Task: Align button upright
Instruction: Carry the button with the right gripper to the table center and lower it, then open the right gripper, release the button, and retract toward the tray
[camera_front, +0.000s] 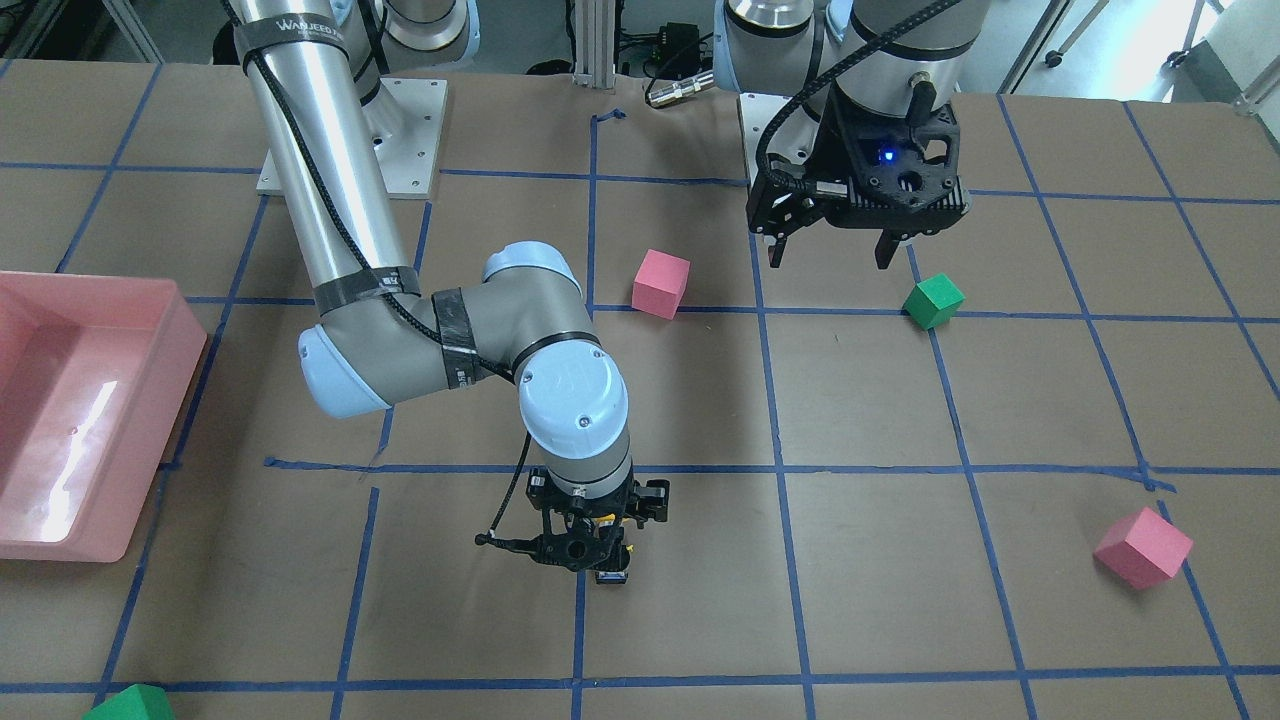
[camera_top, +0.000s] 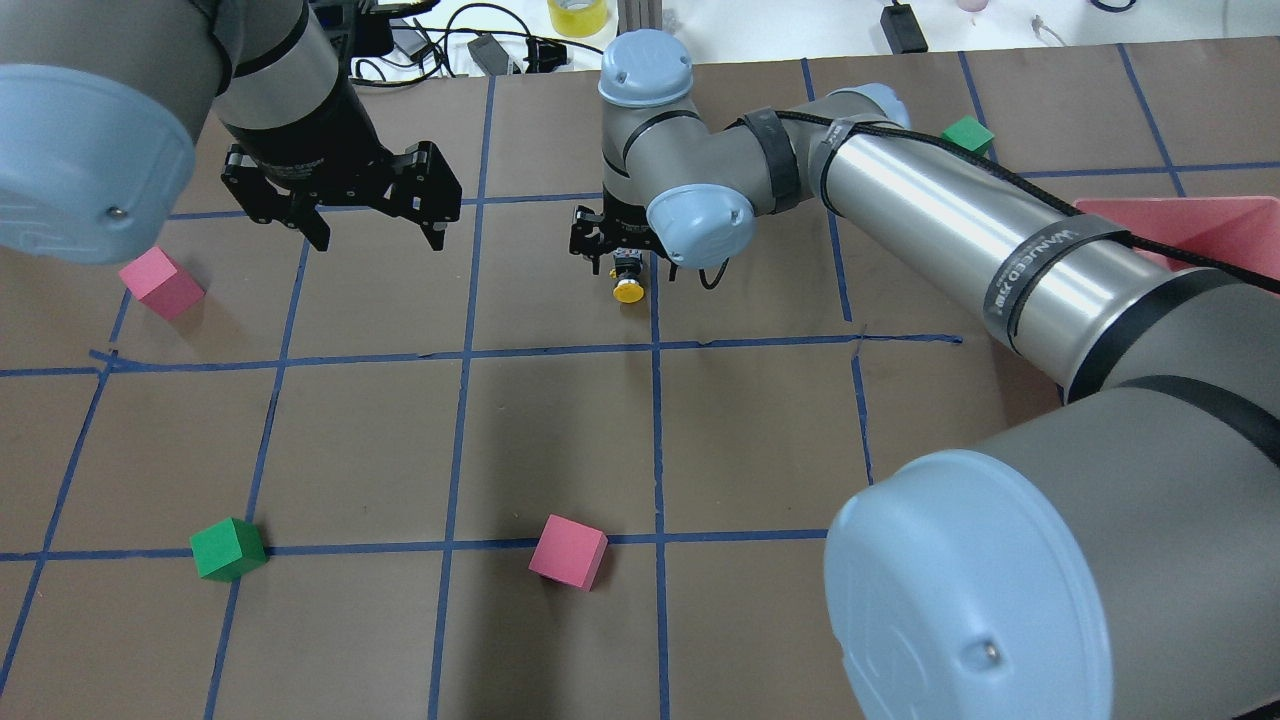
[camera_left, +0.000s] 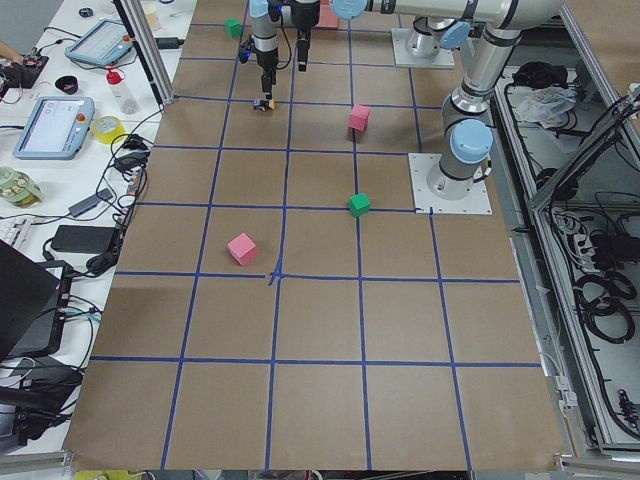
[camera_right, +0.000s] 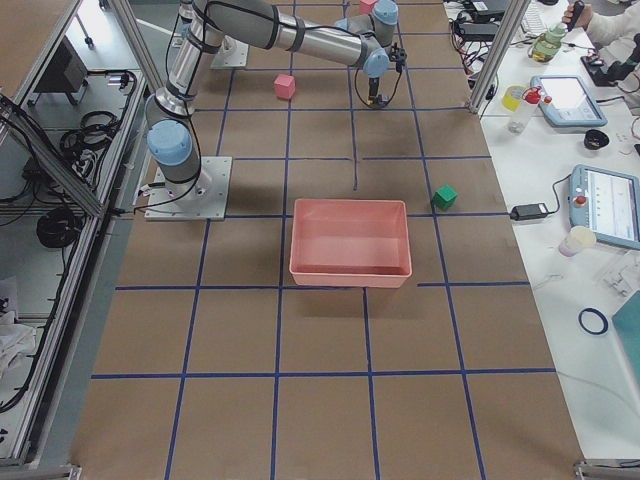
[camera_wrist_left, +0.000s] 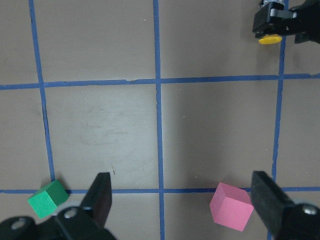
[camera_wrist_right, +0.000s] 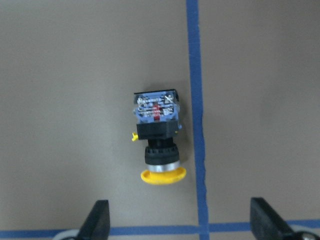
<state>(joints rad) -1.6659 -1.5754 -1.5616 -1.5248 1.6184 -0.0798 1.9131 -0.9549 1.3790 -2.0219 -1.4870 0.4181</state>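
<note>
The button (camera_wrist_right: 157, 145) lies on its side on the brown table, beside a blue tape line, its yellow cap toward the bottom of the right wrist view. It also shows in the overhead view (camera_top: 628, 285) and the front view (camera_front: 610, 575). My right gripper (camera_wrist_right: 182, 222) hangs straight above it, open, with one finger (camera_wrist_right: 97, 220) on each side and nothing between them; it shows in the overhead view (camera_top: 620, 245). My left gripper (camera_top: 378, 240) is open and empty, hovering well off to the side; its wrist view sees the button (camera_wrist_left: 270, 39) far away.
Pink cubes (camera_top: 160, 283) (camera_top: 568, 552) and green cubes (camera_top: 228, 548) (camera_top: 967, 135) are scattered on the table. A pink bin (camera_front: 90, 400) stands on the table on my right side.
</note>
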